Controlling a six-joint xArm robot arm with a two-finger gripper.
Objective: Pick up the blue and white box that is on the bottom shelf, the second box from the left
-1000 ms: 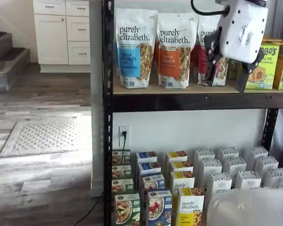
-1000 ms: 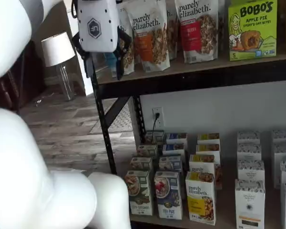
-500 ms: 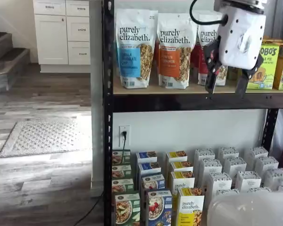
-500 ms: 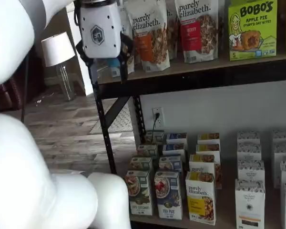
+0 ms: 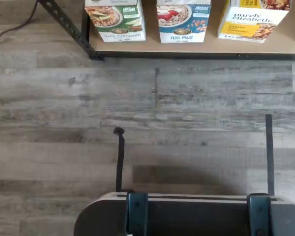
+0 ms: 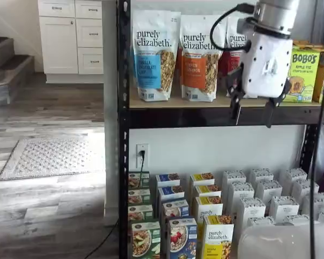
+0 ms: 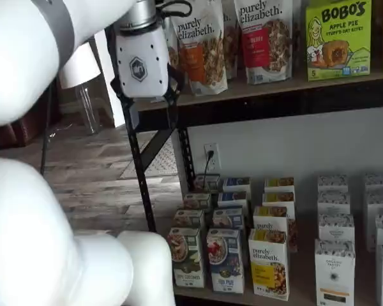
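Grey plank flooring (image 5: 137,98) runs up to the black rack, where the bottom shelf (image 5: 187,48) carries rows of cartons. High above, level with the upper board, hangs the end effector (image 6: 253,110), fingers spread apart (nothing between them). Front row, the blue and white box (image 6: 182,237) stands upright between green and yellow cartons.
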